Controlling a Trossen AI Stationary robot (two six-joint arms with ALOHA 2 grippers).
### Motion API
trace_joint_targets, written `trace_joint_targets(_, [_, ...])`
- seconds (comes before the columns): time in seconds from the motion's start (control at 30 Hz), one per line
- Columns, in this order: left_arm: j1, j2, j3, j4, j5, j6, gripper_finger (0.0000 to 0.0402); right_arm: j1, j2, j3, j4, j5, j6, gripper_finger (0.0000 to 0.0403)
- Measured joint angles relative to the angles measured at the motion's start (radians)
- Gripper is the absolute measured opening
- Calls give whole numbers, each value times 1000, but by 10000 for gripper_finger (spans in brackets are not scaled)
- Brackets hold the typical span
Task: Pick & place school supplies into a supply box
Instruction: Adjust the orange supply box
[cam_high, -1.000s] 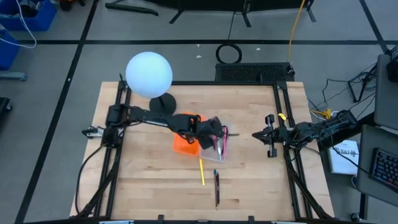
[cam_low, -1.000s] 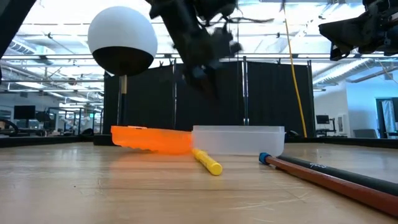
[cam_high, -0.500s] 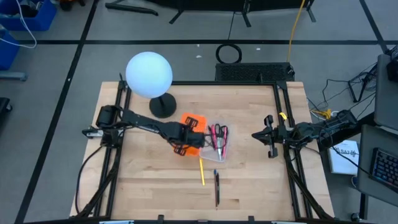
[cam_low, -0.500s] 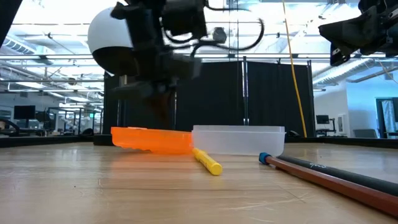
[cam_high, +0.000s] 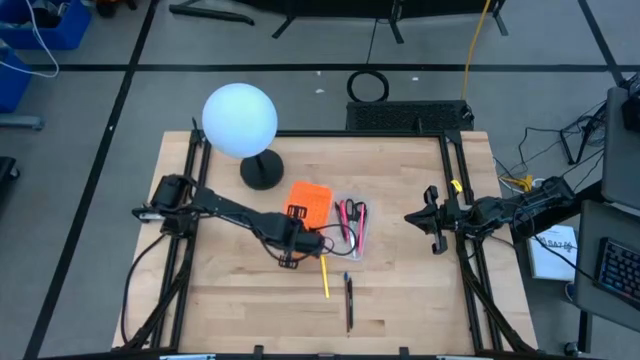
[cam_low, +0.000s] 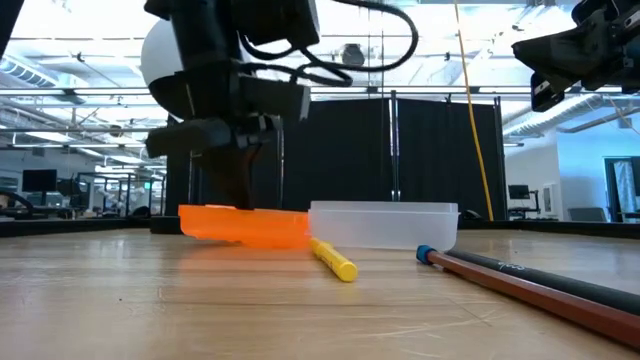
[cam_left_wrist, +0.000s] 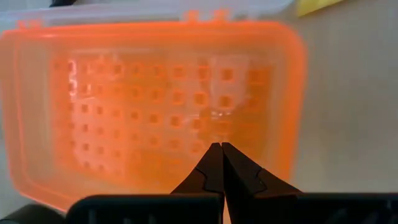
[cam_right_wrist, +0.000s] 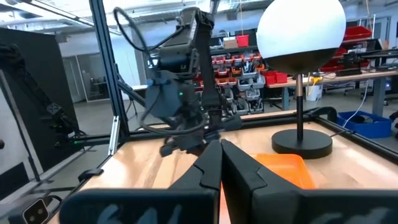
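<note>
from above i see a wooden table (cam_high: 230, 290) with my two dark arms reaching in from either side. the left gripper (cam_high: 292, 243) hangs over the table near its middle, just beside the front edge of the orange tray (cam_high: 309, 203), and its fingers (cam_left_wrist: 214, 169) are pressed together with nothing between them. through the left wrist camera the tray's perforated orange floor fills the view, with the closed fingertips pointing at it. the clear box (cam_high: 351, 227) sits right next to the orange tray on the side toward the right arm, the two touching or nearly so. inside the box i can make out pink-red pens (cam_high: 345, 214) and what looks like the scissors (cam_high: 354, 229), though they are too small to tell apart well. a yellow pen (cam_high: 324, 275) lies on the bare wood in front of the box, and a dark pencil (cam_high: 349, 301) lies just beside it, farther toward the front edge. in the low camera the yellow pen's tip nearly meets the box wall. a white globe lamp (cam_high: 240, 120) stands on a black base behind the tray. the right gripper (cam_high: 422, 217) waits at the right edge of the table, well apart from the box, its fingers closed and empty.
</note>
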Motion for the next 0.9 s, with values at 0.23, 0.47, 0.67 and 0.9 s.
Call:
trace_joint_targets(0.23, [-56,0,0,65,25,-59,2,0,0,0,0,0,-4,0])
trace_joint_targets(0.47, [-88,0,0,120,35,-79,2,0,0,0,0,0,-23,0])
trace_joint_targets(0.67, [-88,0,0,127,36,-90,2,0,0,0,0,0,-25,0])
trace_joint_targets(0.9, [-90,0,0,187,82,-72,2,0,0,0,1,1,-26,0])
